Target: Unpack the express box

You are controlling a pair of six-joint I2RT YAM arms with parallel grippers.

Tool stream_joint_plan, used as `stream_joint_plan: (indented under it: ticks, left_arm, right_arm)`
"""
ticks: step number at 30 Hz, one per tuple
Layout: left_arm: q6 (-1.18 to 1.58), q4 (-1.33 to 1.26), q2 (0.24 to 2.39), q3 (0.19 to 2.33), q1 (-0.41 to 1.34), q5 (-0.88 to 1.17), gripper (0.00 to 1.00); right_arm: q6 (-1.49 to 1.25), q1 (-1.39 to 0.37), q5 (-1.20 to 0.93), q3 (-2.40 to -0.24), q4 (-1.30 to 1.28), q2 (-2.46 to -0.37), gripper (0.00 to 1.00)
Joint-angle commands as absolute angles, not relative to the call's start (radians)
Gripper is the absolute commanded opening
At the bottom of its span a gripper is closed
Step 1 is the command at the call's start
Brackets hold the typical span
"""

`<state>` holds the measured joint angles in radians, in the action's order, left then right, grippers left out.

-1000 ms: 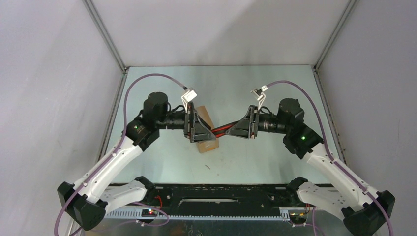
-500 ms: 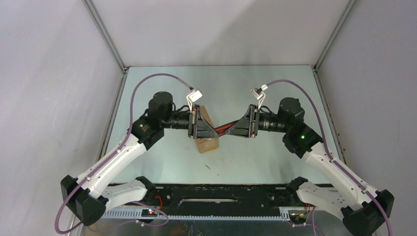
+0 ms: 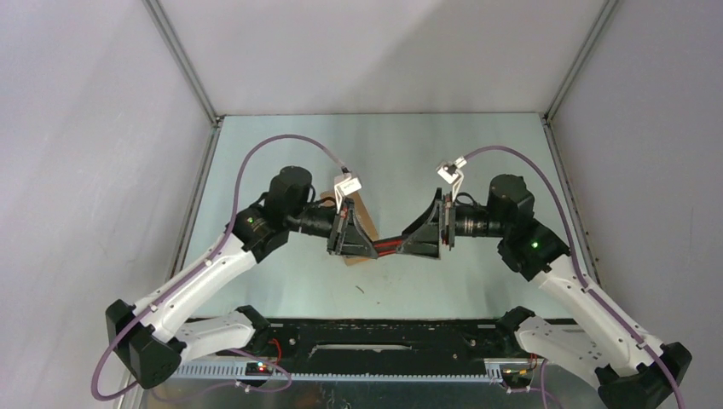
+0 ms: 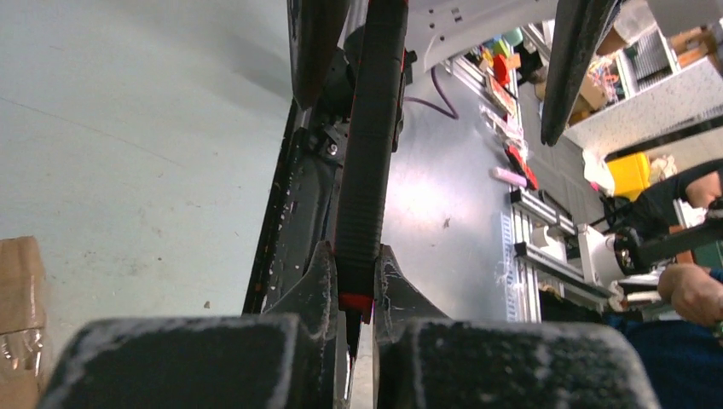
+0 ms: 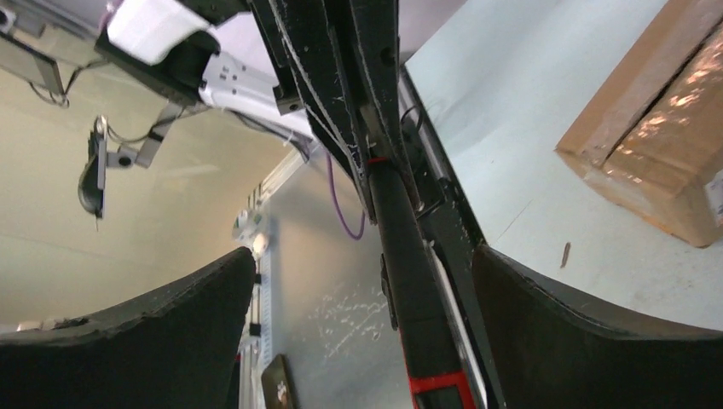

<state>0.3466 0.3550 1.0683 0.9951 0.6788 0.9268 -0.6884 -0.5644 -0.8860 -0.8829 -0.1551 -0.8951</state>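
We're seeing the left gripper (image 4: pixel 356 285) clamping shut on the knife (image 4: pixel 368 187). Its pads are pinching the blade end just past the red band, and the black handle is running away from the camera. We're reading the right gripper (image 5: pixel 365 277) as spread wide, with its fingers (image 5: pixel 153 328) standing either side of the handle and not touching it. From above, both arms are reaching toward mid-table (image 3: pixel 281 162), grippers facing each other, with the knife bridging the gap. The express box (image 3: pixel 361 209) is sitting on the table under and behind the left gripper, partly hidden by it. The left wrist view is putting it off to the side of the finger. Shiny tape is showing on its top face.
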Motion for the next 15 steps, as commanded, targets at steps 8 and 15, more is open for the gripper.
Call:
stream_joint_plan:
  ticks: [8,15]
  left_arm:
    - [0.176,0.479,1.084,1.058,0.821,0.996,0.00]
    - [0.173,0.471,1.061,1.055,0.834,0.990,0.00]
  right_arm:
    - [-0.545,-0.751,-0.906,-0.911,-0.289,-0.922,0.87]
    - [-0.513,-0.827,-0.874,-0.911,-0.355,-0.972,0.74]
